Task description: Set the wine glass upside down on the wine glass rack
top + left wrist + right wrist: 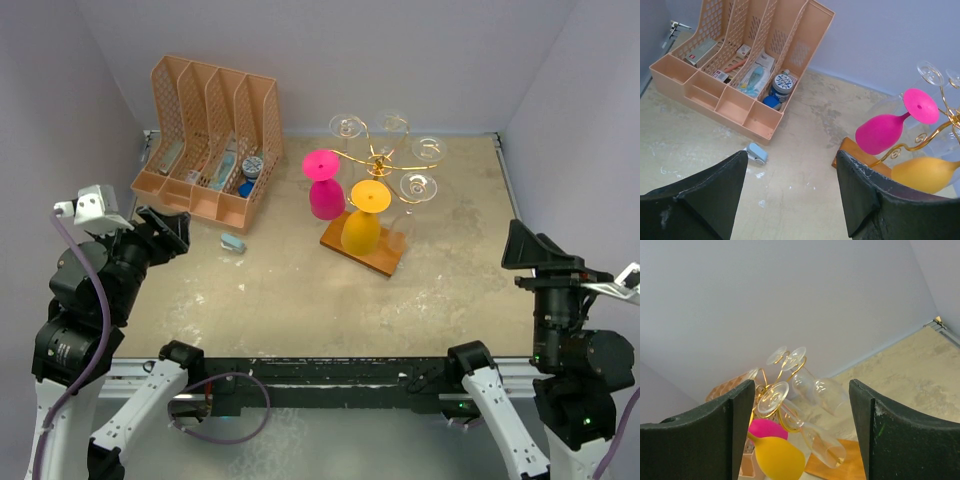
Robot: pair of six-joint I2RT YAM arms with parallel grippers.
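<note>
The gold wire wine glass rack [379,160] stands on its brown wooden base [378,258] at the table's middle back. A pink wine glass [325,192] and a yellow wine glass [362,226] hang upside down from its front arms, and several clear glasses [418,186] hang from the others. My left gripper [166,234] is at the left side, open and holding nothing; its wrist view shows the pink glass [883,131] off to the right and bare table between the fingers [715,190]. My right gripper [528,248] is at the right, open and holding nothing, facing the rack [785,405].
An orange plastic file organizer [205,140] with small items in it stands at the back left. A small blue-grey object [233,242] lies on the table just in front of it. Grey walls close the back and both sides.
</note>
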